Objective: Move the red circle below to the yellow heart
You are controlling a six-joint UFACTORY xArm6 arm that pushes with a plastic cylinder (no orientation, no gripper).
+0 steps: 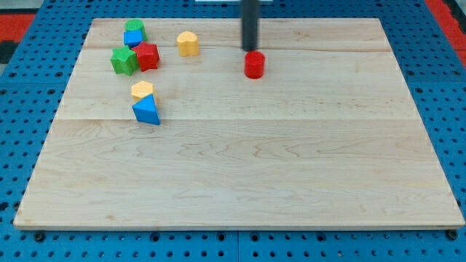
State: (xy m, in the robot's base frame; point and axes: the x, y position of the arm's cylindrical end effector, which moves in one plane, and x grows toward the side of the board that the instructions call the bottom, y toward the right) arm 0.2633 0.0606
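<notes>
The red circle stands on the wooden board in the upper middle of the view. The yellow heart stands to its left and a little higher, near the board's top edge. My tip is right above the red circle, at its top edge and close to touching it. The dark rod rises straight up out of the view from there.
A green block and a blue block sit at the top left. Below them are a green star and a red block side by side. A yellow block and a blue triangle sit lower left. The wooden board lies on a blue pegboard.
</notes>
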